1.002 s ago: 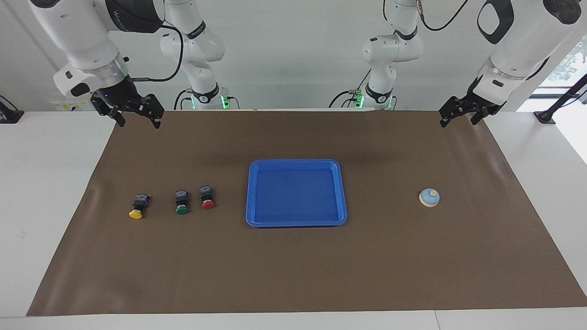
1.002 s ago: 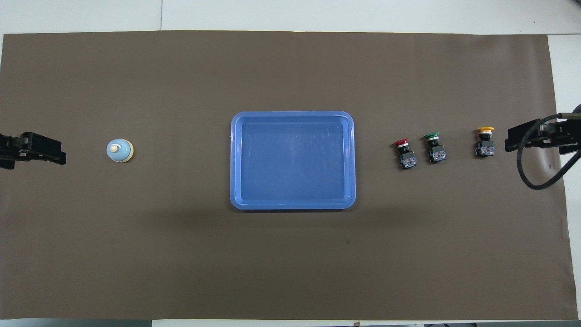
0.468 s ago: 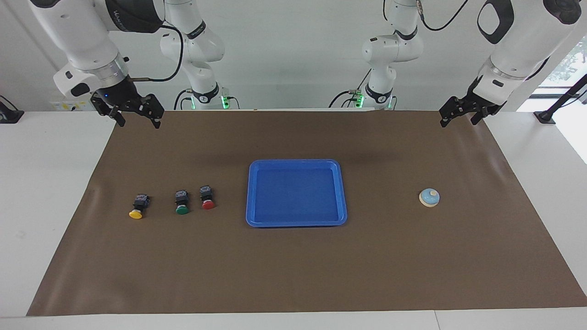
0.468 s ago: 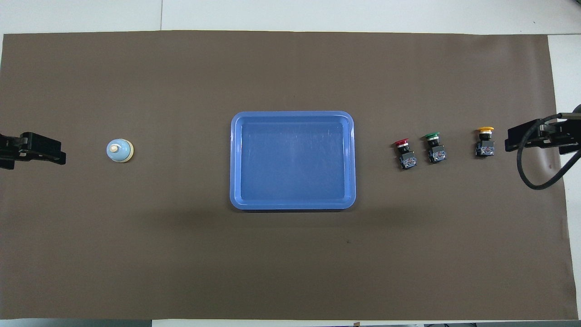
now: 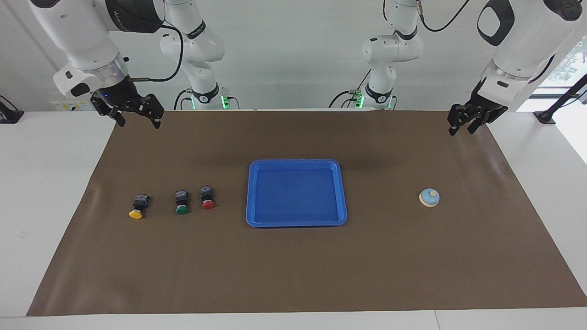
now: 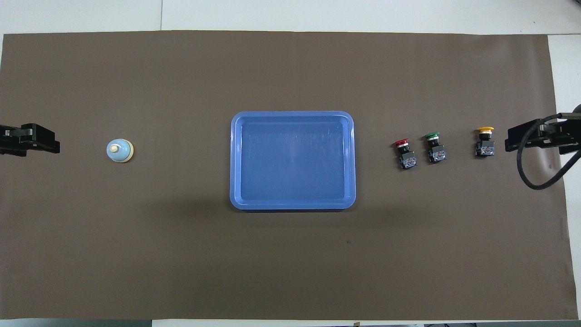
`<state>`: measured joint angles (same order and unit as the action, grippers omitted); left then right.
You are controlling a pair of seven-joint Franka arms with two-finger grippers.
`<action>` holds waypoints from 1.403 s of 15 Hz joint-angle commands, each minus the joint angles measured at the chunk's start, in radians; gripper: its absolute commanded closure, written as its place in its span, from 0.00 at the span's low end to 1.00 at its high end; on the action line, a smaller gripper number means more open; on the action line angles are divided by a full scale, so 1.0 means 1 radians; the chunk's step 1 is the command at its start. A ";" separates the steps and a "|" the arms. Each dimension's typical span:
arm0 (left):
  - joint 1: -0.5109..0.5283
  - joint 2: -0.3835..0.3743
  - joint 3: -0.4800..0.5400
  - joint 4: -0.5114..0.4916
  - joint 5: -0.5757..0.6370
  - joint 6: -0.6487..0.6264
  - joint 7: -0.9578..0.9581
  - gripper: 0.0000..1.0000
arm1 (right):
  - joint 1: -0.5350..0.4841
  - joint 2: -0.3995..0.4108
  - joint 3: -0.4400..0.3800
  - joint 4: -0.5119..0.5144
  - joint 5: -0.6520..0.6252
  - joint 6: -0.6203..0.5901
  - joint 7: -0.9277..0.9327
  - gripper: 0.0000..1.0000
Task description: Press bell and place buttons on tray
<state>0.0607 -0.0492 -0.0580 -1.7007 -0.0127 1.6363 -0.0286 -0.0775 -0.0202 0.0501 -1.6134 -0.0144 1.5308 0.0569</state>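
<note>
The light-blue bell [image 5: 429,197] [image 6: 120,150] sits on the brown mat toward the left arm's end. The blue tray [image 5: 296,162] [image 6: 292,114] lies empty mid-mat. Three buttons lie in a row toward the right arm's end: red [image 5: 207,198] [image 6: 405,153] closest to the tray, then green [image 5: 181,203] [image 6: 434,147], then yellow [image 5: 136,207] [image 6: 484,142]. My left gripper [image 5: 461,131] [image 6: 55,145] hangs in the air over the mat's edge at its own end, jaws partly drawn in and holding nothing. My right gripper [image 5: 139,123] [image 6: 507,140] hangs wide open over the mat's edge at its end.
A brown mat [image 5: 293,275] covers most of the white table. A black cable [image 6: 529,177] loops down from the right arm's wrist over the mat's end.
The left gripper's jaws have narrowed and the hand has shifted a little toward its end of the table. The right arm, bell, tray and buttons have not moved.
</note>
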 commanded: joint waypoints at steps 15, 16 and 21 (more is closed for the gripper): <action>0.015 0.135 -0.003 -0.229 0.017 0.370 0.002 1.00 | -0.013 -0.024 0.007 -0.025 0.014 -0.006 -0.020 0.00; 0.016 0.156 -0.003 -0.235 0.017 0.400 0.004 1.00 | -0.013 -0.024 0.007 -0.025 0.014 -0.004 -0.020 0.00; 0.024 0.226 -0.003 -0.247 0.017 0.533 -0.005 1.00 | -0.013 -0.024 0.007 -0.025 0.014 -0.006 -0.020 0.00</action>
<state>0.0848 0.1720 -0.0628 -1.9374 -0.0126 2.1277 -0.0264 -0.0775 -0.0202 0.0501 -1.6135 -0.0144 1.5307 0.0569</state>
